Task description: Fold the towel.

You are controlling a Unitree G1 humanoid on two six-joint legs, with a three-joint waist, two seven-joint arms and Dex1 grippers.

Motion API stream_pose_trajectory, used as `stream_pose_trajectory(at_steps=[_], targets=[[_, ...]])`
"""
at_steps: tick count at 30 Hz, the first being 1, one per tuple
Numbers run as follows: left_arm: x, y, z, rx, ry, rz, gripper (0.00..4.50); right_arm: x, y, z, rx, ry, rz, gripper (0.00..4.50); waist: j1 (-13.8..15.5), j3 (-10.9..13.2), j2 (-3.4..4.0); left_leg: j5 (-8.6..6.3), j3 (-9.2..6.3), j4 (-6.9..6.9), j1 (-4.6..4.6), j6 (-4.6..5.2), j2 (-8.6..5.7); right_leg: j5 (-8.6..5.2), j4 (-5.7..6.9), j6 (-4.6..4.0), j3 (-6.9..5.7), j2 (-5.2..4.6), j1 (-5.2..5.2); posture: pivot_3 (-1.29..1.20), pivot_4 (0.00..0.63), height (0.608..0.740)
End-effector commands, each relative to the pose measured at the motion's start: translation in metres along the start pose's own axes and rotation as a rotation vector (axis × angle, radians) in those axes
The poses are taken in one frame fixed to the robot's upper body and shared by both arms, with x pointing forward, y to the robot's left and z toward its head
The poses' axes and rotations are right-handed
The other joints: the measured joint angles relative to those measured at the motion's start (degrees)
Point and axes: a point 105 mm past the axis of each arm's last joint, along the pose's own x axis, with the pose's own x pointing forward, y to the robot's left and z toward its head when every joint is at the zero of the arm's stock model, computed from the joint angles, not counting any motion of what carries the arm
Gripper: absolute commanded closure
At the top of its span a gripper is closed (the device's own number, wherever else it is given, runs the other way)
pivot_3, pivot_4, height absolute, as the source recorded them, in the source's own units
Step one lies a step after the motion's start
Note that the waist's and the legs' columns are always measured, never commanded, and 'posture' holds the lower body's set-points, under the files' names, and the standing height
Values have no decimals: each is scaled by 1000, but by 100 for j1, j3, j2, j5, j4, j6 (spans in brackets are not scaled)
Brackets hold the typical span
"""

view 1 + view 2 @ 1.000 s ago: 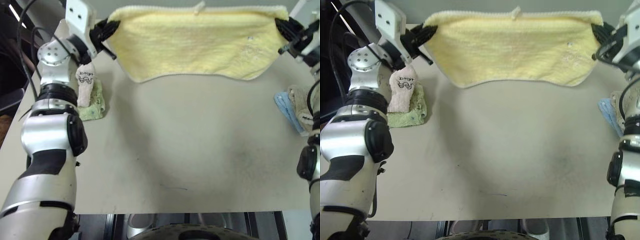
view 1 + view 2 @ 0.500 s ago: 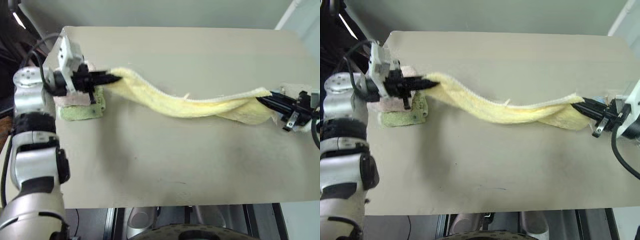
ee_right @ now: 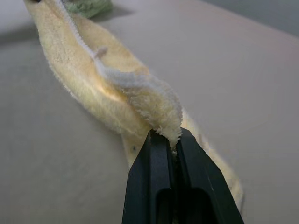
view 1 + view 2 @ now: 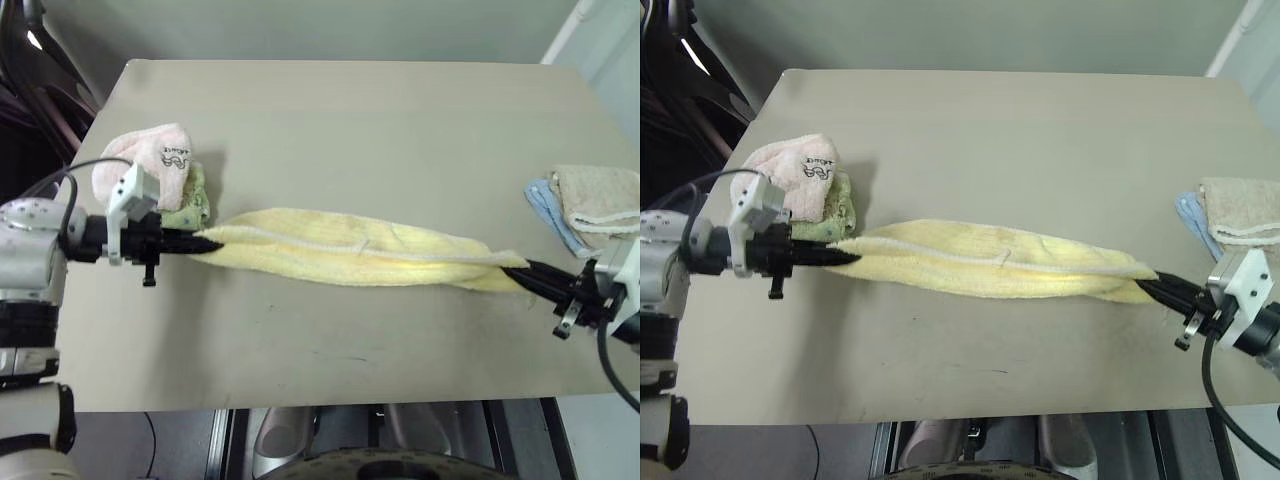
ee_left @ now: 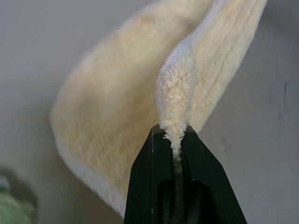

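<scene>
While both arms reach level over the table (image 4: 330, 120), the left gripper (image 4: 205, 243) and right gripper (image 4: 518, 272) each clamp 1 end of the fluffy yellow towel (image 4: 350, 258), a long sagging band lying across the tabletop.

The towel (image 4: 360, 258) is seen in a pale, buttery yellow, its pile fluffy and unpatterned, with a whiter edging and a small white loop tag (image 4: 362, 245). The table (image 4: 350, 130) is a plain greyish beige. At the left, a pink towel (image 4: 150, 160) is marked with dark embroidery and laid over a light green cloth (image 4: 192, 200). At the right, a beige towel (image 4: 600, 192) is set on a light blue cloth (image 4: 548, 212). Both grippers' fingers — left (image 5: 175, 144), right (image 3: 170, 140) — are black.
</scene>
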Motion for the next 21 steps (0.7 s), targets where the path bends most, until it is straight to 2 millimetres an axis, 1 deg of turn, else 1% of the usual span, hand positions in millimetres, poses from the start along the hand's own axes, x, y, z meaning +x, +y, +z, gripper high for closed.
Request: stream_pose_trajectory(at_steps=[1,4,8,11,14,17,19,21], targets=[[-3,-12,6,37,5,-57,4457,-7,3,6,-83,8,-8,4500,2,-1,-1,-4,0,0,-3,-7,0,-1,1,-1,0,0,-3,0,150,733],[0,-20,-5,9,22,-84,4457,-13,7,-6,-86,58,0,4500,1,-2,-3,-16,-1,-1,-13,-24,0,-6,0,-4,1,2,-14,0,150,733],[-3,-21,-14,-15,41,-84,4457,-25,6,-20,-82,124,-13,4500,2,-6,-10,-25,-2,-3,-31,-34,6,-12,0,-8,2,9,-33,0,150,733],[-7,-25,-22,-38,52,-93,4457,-37,2,-21,-79,140,-29,4500,0,-6,-10,-27,-2,-3,-35,-37,9,-13,1,-11,3,13,-38,0,150,733],[-9,-24,-36,-44,77,-90,4457,-42,1,-23,-84,166,-23,4500,0,-7,-10,-39,-2,-3,-34,-58,13,-14,1,-14,3,18,-39,0,150,733],[-10,-18,-45,-10,78,-63,4457,-39,0,-26,-81,168,-20,4500,0,-9,-14,-52,-2,-3,-33,-80,22,-12,1,-19,3,24,-39,0,150,733],[-8,-10,-46,1,51,-27,4457,-33,-8,-21,-82,122,-55,4500,0,-9,-14,-53,-2,-3,-32,-84,25,-9,3,-24,3,27,-40,0,150,733],[-9,3,-45,7,-35,37,4457,-28,-17,-19,-81,92,-90,4500,-1,-9,-14,-47,-2,-2,-31,-81,25,-4,5,-32,3,27,-39,0,150,733]])
